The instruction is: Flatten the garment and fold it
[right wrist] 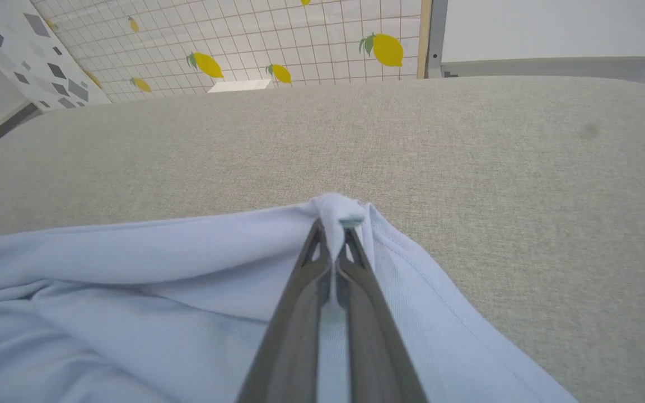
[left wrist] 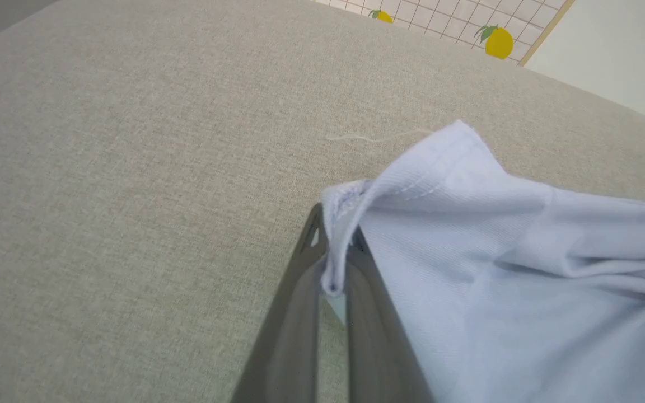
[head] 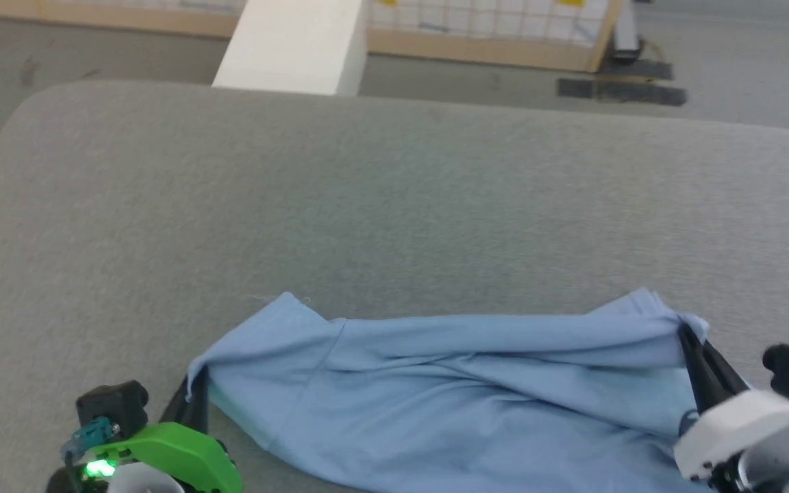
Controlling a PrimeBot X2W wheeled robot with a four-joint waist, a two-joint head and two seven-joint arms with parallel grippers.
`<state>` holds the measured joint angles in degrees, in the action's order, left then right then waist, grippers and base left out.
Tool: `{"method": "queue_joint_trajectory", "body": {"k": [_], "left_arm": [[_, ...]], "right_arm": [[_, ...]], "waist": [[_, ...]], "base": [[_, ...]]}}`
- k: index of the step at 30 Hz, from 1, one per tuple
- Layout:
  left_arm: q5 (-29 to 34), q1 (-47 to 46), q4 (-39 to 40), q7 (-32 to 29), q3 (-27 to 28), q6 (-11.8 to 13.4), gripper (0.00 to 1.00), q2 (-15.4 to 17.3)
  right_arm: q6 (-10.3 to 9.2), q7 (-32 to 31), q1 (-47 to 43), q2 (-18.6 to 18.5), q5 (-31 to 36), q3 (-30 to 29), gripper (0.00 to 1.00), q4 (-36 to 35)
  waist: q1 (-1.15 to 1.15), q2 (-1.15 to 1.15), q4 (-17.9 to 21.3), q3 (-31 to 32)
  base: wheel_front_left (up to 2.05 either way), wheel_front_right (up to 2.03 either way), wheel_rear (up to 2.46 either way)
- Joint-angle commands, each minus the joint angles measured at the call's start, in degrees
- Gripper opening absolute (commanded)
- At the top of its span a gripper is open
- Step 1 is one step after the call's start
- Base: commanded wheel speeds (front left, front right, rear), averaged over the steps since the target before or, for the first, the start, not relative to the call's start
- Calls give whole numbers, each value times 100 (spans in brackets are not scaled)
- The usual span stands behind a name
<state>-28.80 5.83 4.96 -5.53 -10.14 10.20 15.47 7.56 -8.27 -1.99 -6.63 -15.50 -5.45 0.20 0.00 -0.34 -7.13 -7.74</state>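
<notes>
Here, our left gripper (left wrist: 331, 252), two long dark fingers, is pinched together on a stitched hem corner of the light blue soft-knit shirt (head: 463, 390). In the left wrist view the hem folds over the fingertips, and a sliver of cloth shows between them. Our right gripper (right wrist: 333, 238) is likewise clamped on the shirt. In the right wrist view a small bunch of blue cloth sticks up from between the closed tips, and a stitched edge runs away down the right side.

The shirt lies on the near part of a broad grey woven-fabric surface (head: 394, 205), stretched crosswise between the two grippers in the head view. Its far edge runs roughly straight from one held corner to the other, and each corner peaks a little. Long soft wrinkles cross the cloth between the grips. We cannot tell whether the held corners are clear of the surface or resting on it.

Left arm: green housing (head: 168, 452), green lamp lit. Right arm: white housing (head: 737, 424), green lamp lit.

Beyond the surface: a white rectangular block (head: 292, 44), a wood-framed panel of white tiles printed with yellow lemons (right wrist: 233, 45), and grey floor (head: 744, 61).
</notes>
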Motion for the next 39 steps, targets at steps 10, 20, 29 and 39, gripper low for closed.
{"method": "queue_joint_trajectory", "body": {"k": [10,20,29,39], "left_arm": [[-2,-1286,306,-13,213,-394,0,476],[-356,-4082,12,-486,263,-886,0,627],[114,-6841,-740,-522,360,-770,0,837],[650,-9504,-1517,505,702,-516,0,1057]], "right_arm": [[-8,-756,-11,-209,215,-398,0,-1307],[-8,-2095,2359,-1666,58,363,0,-1671],[-8,-2532,5314,-2219,-156,1332,0,-427],[-8,-1861,8085,-1904,729,1426,0,924]], "waist": [[0,34,630,332],[0,34,827,-648],[0,34,1104,-1921],[0,34,1302,-2918]], "base": [[0,0,0],[0,0,0],[0,0,0],[0,0,0]]}}
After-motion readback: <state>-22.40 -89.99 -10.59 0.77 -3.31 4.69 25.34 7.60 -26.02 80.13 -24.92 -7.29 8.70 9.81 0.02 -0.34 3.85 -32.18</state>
